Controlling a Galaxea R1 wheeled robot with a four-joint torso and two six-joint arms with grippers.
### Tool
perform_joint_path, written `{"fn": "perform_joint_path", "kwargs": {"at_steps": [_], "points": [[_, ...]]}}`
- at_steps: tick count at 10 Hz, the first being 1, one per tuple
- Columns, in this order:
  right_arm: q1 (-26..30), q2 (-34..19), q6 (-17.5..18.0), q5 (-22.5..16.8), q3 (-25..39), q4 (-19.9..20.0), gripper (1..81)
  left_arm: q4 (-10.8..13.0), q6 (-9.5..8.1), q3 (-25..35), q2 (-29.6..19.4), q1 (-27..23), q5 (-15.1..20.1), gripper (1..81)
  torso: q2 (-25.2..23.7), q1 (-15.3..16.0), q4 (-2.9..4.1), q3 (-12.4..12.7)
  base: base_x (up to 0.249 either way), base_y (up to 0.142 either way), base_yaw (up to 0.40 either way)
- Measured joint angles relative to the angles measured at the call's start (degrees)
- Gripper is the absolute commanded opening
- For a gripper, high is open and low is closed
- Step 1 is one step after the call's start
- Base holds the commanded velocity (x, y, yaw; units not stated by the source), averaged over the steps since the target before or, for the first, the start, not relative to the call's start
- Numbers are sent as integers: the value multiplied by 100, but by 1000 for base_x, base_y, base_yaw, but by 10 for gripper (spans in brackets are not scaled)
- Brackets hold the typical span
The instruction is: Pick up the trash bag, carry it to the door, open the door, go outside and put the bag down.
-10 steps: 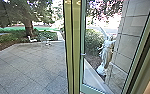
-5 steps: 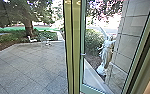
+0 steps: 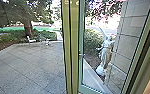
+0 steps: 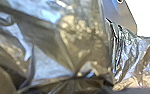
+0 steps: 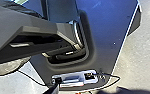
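A glass door (image 3: pixel 81 72) in a pale green frame stands on the right in the head view, with a small metal fitting on its near upright; I cannot tell whether it is closed. The shiny, crumpled trash bag (image 4: pixel 48 65) lies large and close before the camera in the left wrist view. In the right wrist view, part of the bag (image 5: pixel 8 67) shows below the dark jointed bar. How the bag is held cannot be made out.
A thick yellow-green post (image 3: pixel 71 47) stands mid-view. Beyond the glass lie a paved yard (image 3: pixel 28 67), a white chair (image 3: pixel 30 40), a tree trunk (image 3: pixel 27 26), bushes, a pale statue (image 3: pixel 105 53) and a stone wall (image 3: pixel 134 32).
The head camera has shifted slightly, so the post and door frame stand a little further left in the picture.
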Motion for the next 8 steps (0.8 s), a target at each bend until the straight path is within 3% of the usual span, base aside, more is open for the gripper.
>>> {"fn": "perform_joint_path", "kwargs": {"at_steps": [8], "points": [[10,-61,-52,2,-127,-61,811,0,0,7,38,-27,-17,10,0,2,0,0,0,-94,0]]}}
